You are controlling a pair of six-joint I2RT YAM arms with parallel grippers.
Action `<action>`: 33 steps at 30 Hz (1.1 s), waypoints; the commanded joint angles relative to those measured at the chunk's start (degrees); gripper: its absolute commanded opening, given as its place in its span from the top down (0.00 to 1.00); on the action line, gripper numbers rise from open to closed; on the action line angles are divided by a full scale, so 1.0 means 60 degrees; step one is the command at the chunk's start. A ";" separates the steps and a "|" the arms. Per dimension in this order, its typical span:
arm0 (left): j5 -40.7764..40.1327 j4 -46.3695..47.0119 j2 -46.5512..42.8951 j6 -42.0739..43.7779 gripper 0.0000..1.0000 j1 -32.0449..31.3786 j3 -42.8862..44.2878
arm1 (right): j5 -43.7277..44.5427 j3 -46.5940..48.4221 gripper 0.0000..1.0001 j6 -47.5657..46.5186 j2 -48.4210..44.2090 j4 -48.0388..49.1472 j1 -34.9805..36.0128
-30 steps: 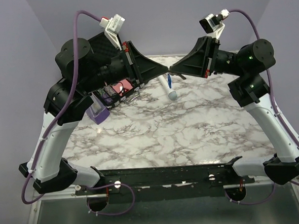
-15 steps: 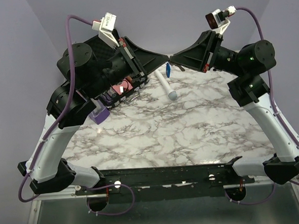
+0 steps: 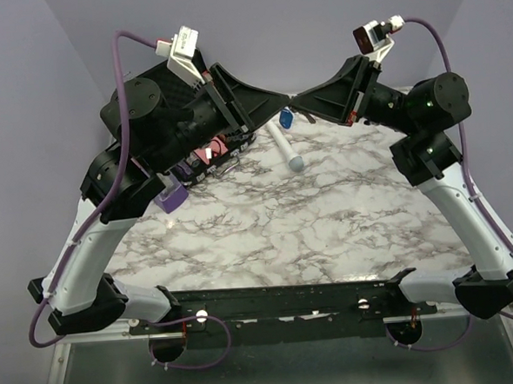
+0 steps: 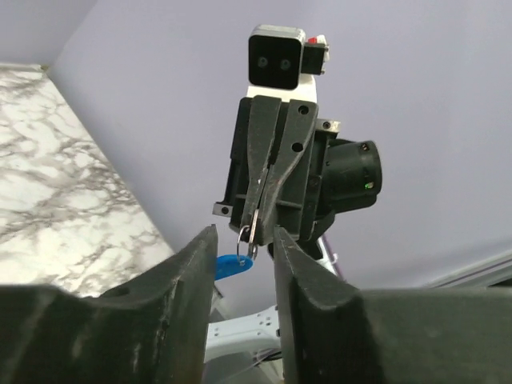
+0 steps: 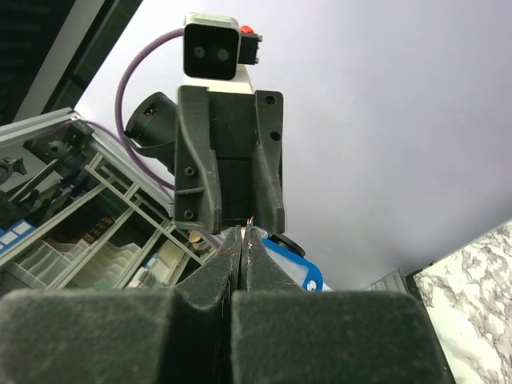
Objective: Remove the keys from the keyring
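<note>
Both grippers meet raised above the table's far middle. My right gripper (image 3: 297,101) is shut on a thin silver key (image 4: 254,218). A small wire ring (image 4: 244,234) hangs from the key. The blue keyring tag (image 4: 230,266) dangles below the ring. The tag also shows in the top view (image 3: 285,118) and the right wrist view (image 5: 294,270). My left gripper (image 3: 283,98) is open, with one finger (image 4: 188,276) on each side just short of the ring. In the right wrist view my shut fingertips (image 5: 228,258) hide most of the key.
A white wand (image 3: 285,147) lies on the marble table (image 3: 328,222) under the grippers. A purple metronome (image 3: 170,195) and a box with a pink item (image 3: 209,151) sit at the back left, under the left arm.
Both grippers have stayed raised together above the table. The blue tag has stayed up with them. The last half second shows little movement.
</note>
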 commanded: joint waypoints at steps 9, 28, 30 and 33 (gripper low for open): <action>-0.0532 -0.0697 -0.1076 0.1410 0.23 0.0137 -0.0435 | 0.0267 -0.0149 0.99 -0.0561 -0.0586 -0.0973 0.0043; 0.7799 -0.1475 0.0240 0.2174 0.23 0.3390 0.1160 | -0.3014 0.1022 0.99 -0.0474 0.0278 -0.1883 0.0057; 0.8270 -0.1416 0.0403 0.2085 0.26 0.3390 0.1278 | -0.3044 0.1081 0.99 -0.0444 0.0322 -0.1868 0.0057; 0.8653 -0.1197 0.0476 0.1939 0.30 0.3390 0.1250 | -0.3000 0.1110 0.99 -0.0459 0.0380 -0.1853 0.0043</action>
